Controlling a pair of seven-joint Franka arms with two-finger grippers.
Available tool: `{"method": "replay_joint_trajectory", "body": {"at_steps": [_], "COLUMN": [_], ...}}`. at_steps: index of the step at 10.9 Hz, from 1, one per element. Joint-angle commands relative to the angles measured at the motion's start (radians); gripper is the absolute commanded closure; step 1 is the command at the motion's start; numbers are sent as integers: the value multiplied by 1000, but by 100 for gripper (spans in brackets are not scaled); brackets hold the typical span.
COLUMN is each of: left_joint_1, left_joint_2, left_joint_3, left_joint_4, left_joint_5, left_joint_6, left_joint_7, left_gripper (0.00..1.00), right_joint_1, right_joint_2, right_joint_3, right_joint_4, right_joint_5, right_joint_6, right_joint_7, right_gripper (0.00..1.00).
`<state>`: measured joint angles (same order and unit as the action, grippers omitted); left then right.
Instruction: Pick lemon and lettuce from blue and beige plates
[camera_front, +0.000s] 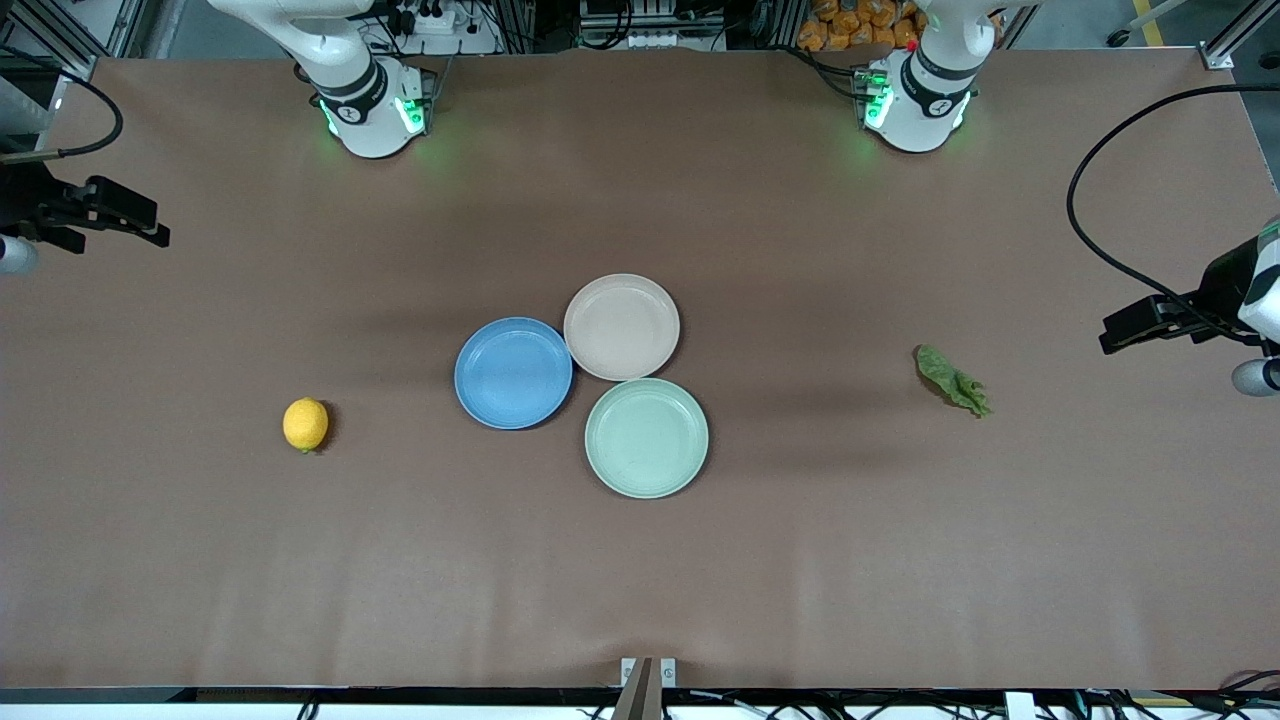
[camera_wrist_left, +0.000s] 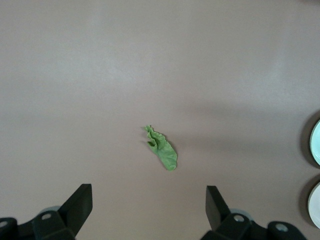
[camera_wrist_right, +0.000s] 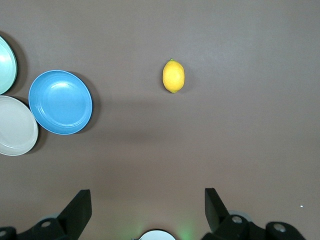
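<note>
Front view: lemon (camera_front: 305, 424) stands upright lengthwise; lettuce (camera_front: 953, 379) lies diagonally.

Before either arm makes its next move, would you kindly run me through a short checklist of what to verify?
1. Left gripper open, holding nothing, over bare table at its arm's end: ok.
2. Right gripper open, holding nothing, over bare table at its arm's end: ok.
3. Small oval yellow lemon on the round blue plate: not ok, it lies on the brown table toward the right arm's end.
4. Wrinkled green lettuce leaf on the round pale beige plate: not ok, it lies on the table toward the left arm's end.
5. Nothing on the pale mint green plate: ok.
</note>
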<state>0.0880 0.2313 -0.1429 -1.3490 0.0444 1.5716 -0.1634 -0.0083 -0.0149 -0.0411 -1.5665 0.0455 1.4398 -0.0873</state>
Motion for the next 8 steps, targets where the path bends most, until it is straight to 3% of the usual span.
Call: {"method": "replay_joint_trajectory", "body": {"at_steps": [1,8], "left_joint_1": [1,-1], "left_joint_2": [-12,-12], "left_joint_3": [-4,-9], "left_joint_4": [1,1], "left_joint_5": [20,18], "left_joint_6": [-10,-10], "left_joint_7": [-22,-24], "left_gripper": [0,0], "right_joint_1": [-1,-1], "right_joint_2": [-16,-11], "right_joint_3": [6,6], "right_joint_4": [-10,-12], "right_joint_5": [-18,-18], "right_joint_6": [2,19], "right_joint_7": [8,8], "right_gripper": [0,0]}}
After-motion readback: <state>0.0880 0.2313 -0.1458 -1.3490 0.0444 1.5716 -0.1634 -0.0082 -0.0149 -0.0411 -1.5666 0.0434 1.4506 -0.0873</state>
